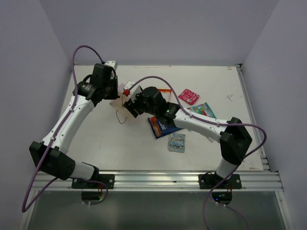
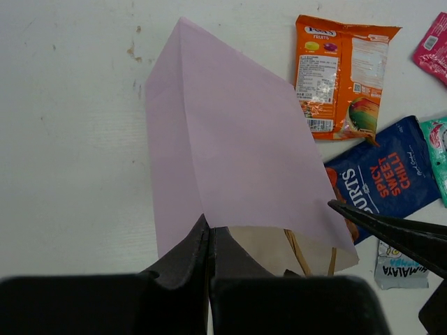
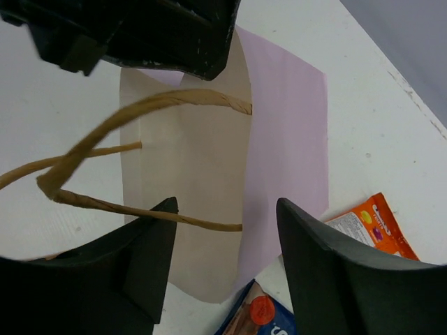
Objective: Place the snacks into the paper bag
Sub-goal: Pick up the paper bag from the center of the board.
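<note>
The pale pink paper bag [image 2: 230, 139] is held up by its rim with its mouth toward the arms. My left gripper [image 2: 208, 234] is shut on the upper rim of the mouth and holds it well above the table, so the tan inside [image 3: 188, 174] and string handles [image 3: 140, 112] show. My right gripper [image 3: 227, 206] is open at the mouth, empty, one finger on each side of the opening. Beside the bag lie the orange packet [image 2: 342, 77], the dark blue packet [image 2: 384, 178], the teal-green one [image 1: 204, 110], the pink-red one [image 1: 189, 96] and the silver-grey one [image 1: 176, 142]. The yellow-green packet is not in view.
In the top view the left gripper [image 1: 115, 96] and right gripper [image 1: 128, 106] meet over the bag [image 1: 118, 101] over the left part of the table, towards the back. White walls close the back and both sides. A metal rail [image 1: 254, 120] runs along the right edge.
</note>
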Available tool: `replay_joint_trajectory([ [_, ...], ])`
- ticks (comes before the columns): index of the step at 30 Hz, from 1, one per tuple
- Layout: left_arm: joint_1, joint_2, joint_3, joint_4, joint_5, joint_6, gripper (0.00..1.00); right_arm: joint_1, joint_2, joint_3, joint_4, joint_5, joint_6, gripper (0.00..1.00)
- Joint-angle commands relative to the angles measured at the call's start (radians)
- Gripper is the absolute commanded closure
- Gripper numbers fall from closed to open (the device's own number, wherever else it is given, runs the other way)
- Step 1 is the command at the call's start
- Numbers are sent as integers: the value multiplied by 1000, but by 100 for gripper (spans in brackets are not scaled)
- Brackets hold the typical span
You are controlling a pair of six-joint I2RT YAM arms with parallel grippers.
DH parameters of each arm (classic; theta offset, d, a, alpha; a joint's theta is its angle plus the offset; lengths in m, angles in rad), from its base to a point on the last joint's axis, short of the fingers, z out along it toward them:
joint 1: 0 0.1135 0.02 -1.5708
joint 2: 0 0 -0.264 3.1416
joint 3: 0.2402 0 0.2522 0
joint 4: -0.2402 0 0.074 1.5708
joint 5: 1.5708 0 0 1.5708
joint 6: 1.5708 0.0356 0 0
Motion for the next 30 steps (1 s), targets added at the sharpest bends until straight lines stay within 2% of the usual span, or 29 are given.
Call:
replay_joint_trajectory([
  [1, -1, -20, 45, -16, 34, 21, 100, 2, 36, 51, 76, 29, -7, 39],
  [4, -1, -21, 47, -20, 37, 25, 100, 2, 63, 63, 75, 60, -7, 49],
  [5, -1, -23, 47, -18, 36, 28, 100, 1, 68, 65, 78, 66, -4, 60],
  [8, -1, -26, 44, -18, 23, 33, 100, 1, 60, 48, 102, 89, 13, 76],
  [9, -1, -26, 44, -16, 19, 34, 100, 1, 57, 42, 113, 94, 24, 85],
  [12, -1, -27, 45, -9, 5, 34, 100, 1, 37, 35, 124, 118, 56, 94],
  [14, -1, -32, 56, -3, -7, 28, 80, 2, 28, 28, 128, 146, 79, 98],
  [16, -1, -39, 68, 13, -7, 25, 64, 2, 25, 26, 127, 161, 125, 100],
  [17, -1, -44, 76, 17, -10, 16, 48, 2, 23, 28, 125, 172, 145, 100],
  [19, -1, -64, 88, 34, -24, 5, 33, 1, 22, 29, 116, 207, 223, 100],
  [20, -1, -72, 91, 42, -41, -8, 20, 2, 20, 29, 110, 235, 276, 100],
  [24, -1, -144, 79, 86, -105, -45, 0, 4, 23, 51, 58, 301, 416, 100],
  [30, -1, -351, -147, 291, -180, -131, 0, 11, 31, 95, -23, 404, 626, 100],
])
